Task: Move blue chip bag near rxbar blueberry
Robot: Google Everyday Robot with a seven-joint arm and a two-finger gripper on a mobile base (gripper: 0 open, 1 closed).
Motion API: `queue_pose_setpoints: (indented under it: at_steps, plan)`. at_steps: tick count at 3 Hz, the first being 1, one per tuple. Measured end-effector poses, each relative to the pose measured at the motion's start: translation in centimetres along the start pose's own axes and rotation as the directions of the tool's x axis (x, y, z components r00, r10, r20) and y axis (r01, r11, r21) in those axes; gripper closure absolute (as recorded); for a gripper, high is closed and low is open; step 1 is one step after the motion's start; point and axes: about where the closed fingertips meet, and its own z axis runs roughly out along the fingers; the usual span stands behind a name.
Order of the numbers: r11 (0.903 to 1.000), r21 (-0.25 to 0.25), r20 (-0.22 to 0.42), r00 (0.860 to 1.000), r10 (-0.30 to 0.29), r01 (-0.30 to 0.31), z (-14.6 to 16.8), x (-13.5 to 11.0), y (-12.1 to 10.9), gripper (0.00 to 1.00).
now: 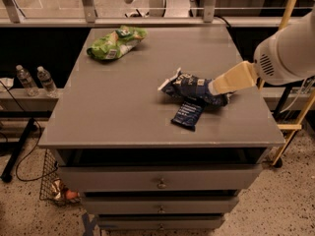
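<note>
Camera view: grey cabinet top (123,107) seen from the front and above, with three drawers (160,178) below it.

Blue chip bag (189,86) lies right of centre on the top, crumpled, its pale crimped end pointing left. Rxbar blueberry (187,114) lies flat just in front of the bag, set at a slant. The bar's far end touches the bag's near edge, and may tuck under it.

Gripper (212,87), cream-coloured and tapered, comes in from the right over the surface, with its tip over the right end of the blue chip bag. Whether it is clamped on the bag, only resting against it or clear of it, I cannot tell. The bulky white arm (288,53) fills the right edge.

Green chip bag (116,42) sits at the far left of the top, well apart from the other two.

Two water bottles (24,80) stand on a low ledge to the left. A wire basket (54,186) is on the floor beside the cabinet.
</note>
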Motion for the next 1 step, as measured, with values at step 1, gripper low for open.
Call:
queue_pose_setpoints:
  at_steps: [1]
  plan:
    - [0.9932, 0.089, 0.062, 0.996, 0.071, -0.076, -3.68, -0.35, -4.52, 0.0]
